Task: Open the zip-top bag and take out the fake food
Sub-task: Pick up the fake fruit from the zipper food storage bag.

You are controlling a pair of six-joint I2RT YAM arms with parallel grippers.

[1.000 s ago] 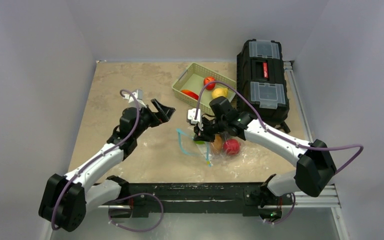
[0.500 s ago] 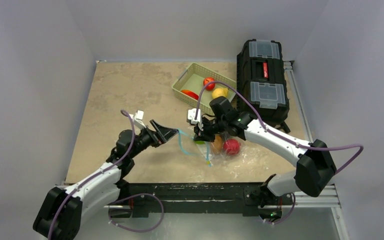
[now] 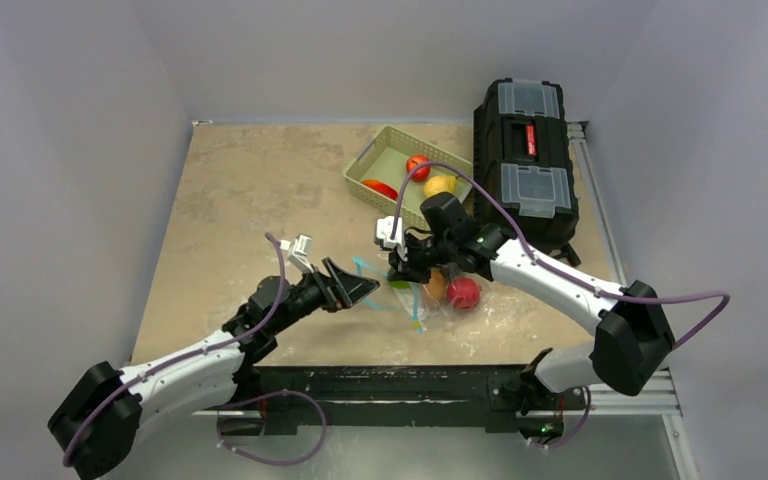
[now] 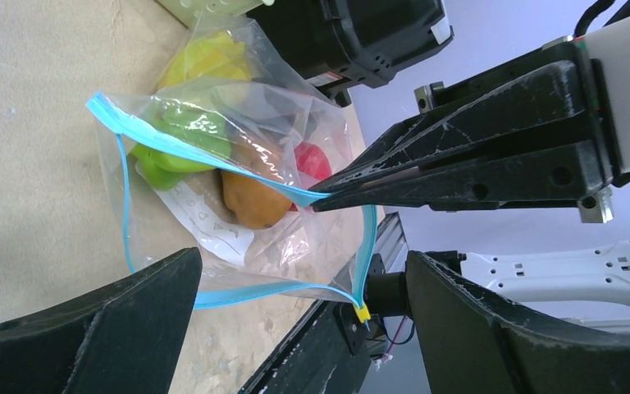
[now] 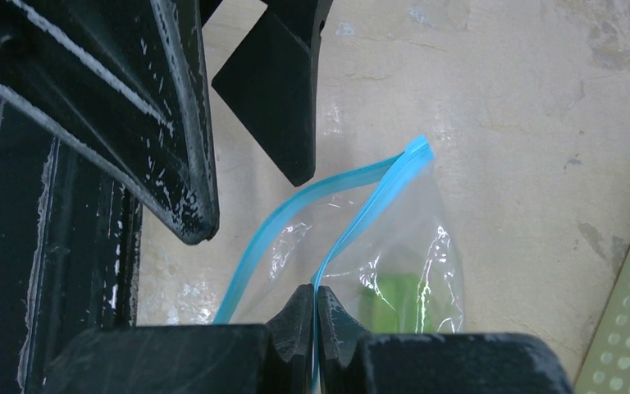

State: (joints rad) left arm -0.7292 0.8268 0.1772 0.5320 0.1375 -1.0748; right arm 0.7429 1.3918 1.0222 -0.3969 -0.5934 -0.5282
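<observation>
Top external first: looks down on the zip-top bag (image 3: 415, 305) lying on the tan counter (image 3: 250, 190), near the front edge, between the two arms. Puts the right claw (image 3: 401, 272) at the bag's upper edge and the left claw (image 3: 358, 284) low at its left side, spread wide, gripping nothing. Picks out three pieces of the fake food (image 3: 463, 293) inside, one red, one orange and one green, with three more sitting in the green basket (image 3: 360, 172) beside the black toolbox (image 3: 525, 150). Cannot make out the pinch itself from up here.

Over to the left wrist: stares straight into the bag's gaping mouth, framed by its own two wide-apart fingers (image 4: 90, 336). Adds what the overhead misses: a yellow piece behind the green, orange and red, plus a white printed slip (image 4: 205, 215) under them. Catches the right claw clamped on one side of the teal zip strip (image 4: 369, 246), holding that lip up off the other.

Right wrist to finish: confirms fingertips pressed together on the strip, no gap. Shows a green piece through the plastic, and the left claw's black fingers just beside the open mouth; cannot tell whether touching.
</observation>
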